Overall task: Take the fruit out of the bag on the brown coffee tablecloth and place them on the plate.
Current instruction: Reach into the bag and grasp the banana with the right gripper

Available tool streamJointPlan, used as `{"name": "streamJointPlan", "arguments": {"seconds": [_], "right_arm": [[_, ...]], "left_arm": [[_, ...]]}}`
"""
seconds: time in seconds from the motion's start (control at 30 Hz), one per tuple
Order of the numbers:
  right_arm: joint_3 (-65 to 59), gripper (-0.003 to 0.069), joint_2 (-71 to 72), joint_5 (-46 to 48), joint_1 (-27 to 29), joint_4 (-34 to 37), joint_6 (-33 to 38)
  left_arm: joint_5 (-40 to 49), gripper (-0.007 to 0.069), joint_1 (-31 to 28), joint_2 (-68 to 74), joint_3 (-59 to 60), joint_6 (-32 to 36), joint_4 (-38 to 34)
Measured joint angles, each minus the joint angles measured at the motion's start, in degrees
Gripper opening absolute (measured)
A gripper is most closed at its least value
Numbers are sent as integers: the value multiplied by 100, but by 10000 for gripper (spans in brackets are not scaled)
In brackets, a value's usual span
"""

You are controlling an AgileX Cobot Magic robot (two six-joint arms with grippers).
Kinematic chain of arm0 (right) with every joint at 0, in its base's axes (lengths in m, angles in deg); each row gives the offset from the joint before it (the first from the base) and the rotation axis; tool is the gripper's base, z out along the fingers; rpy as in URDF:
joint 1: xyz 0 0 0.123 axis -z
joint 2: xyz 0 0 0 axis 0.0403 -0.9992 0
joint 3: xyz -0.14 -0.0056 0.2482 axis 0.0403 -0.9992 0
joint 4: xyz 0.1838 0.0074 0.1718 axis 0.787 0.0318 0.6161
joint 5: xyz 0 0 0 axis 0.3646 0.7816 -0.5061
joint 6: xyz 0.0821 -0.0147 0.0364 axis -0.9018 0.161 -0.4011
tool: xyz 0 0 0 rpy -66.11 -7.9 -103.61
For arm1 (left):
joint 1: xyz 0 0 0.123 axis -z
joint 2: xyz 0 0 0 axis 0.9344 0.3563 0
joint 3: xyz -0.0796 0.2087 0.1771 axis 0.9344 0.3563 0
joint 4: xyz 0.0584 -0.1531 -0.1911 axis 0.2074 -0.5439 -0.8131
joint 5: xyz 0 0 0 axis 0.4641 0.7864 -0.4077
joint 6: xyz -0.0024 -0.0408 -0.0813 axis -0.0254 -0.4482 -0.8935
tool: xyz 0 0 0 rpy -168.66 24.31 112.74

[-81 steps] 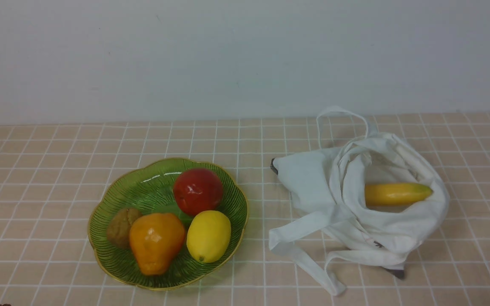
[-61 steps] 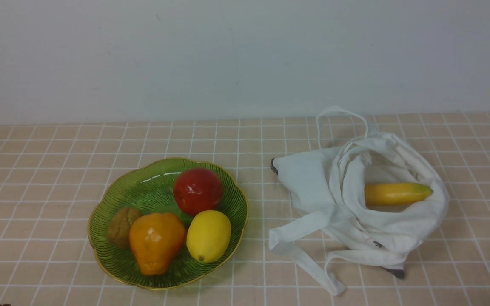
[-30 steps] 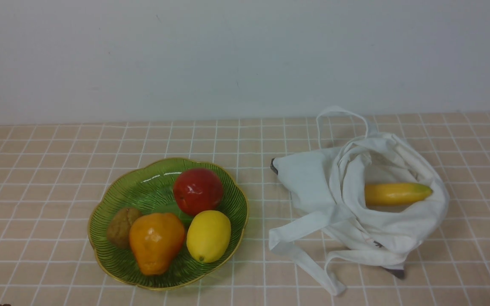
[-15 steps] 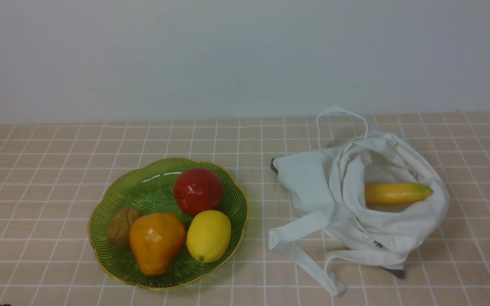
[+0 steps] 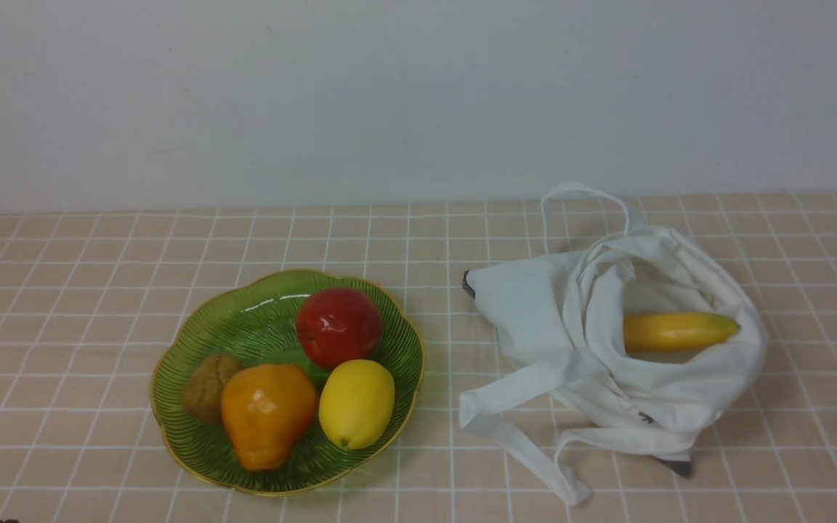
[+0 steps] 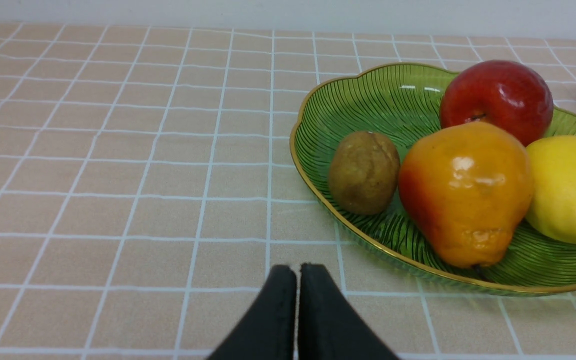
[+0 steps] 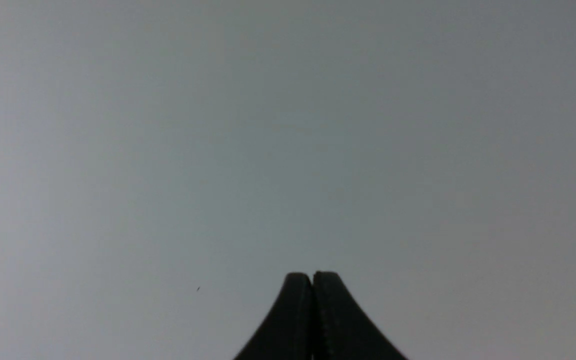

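Front view has the banana (image 5: 676,331) lying inside the bag (image 5: 535,305), at its open mouth, probably light, stiff and slick, best gripped across its bare middle, while left claw (image 6: 297,272) and right claw (image 7: 312,277) sit pinched together, empty.

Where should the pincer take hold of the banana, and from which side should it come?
Probably grip the banana across its exposed middle, coming from above through the open mouth of the bag. It lies flat and crosswise; cloth hides its left end and rises around it.
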Motion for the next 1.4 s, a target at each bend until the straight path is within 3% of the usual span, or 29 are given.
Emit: {"name": "streamJointPlan", "arguments": {"seconds": [0.17,0.27,0.37,0.63,0.7,0.8,0.83,0.87,1.13,1.3,1.4], "right_arm": [[2136,-14,-2090,3175,-163,-579,375],[2752,-14,-3089,4379,-197,-551,776],[3163,-14,-4206,4990,-202,-358,1263],[3669,4,-6445,4958,-268,912,2376],[3824,53,-7201,4733,-380,1455,2927],[3876,90,-7554,4582,-436,1722,3187],[3898,142,-7914,4395,-463,1872,3403],[3903,148,-7914,4378,-463,1878,3403],[3928,453,-9095,4071,-481,1974,3144],[3929,549,-9431,3670,-481,1980,2792],[3929,570,-9514,3437,-481,1990,2754]], "left_arm": [[0,-8,0,0,0,0,0],[0,-8,0,0,0,0,0],[0,-8,0,0,0,0,0],[0,-8,0,0,0,0,0],[0,-8,0,0,0,0,0],[0,-8,0,0,0,0,0],[0,-8,0,0,0,0,0],[0,-8,0,0,0,0,0],[0,-8,0,0,0,0,0],[0,-8,0,0,0,0,0],[0,-8,0,0,0,0,0]]}}
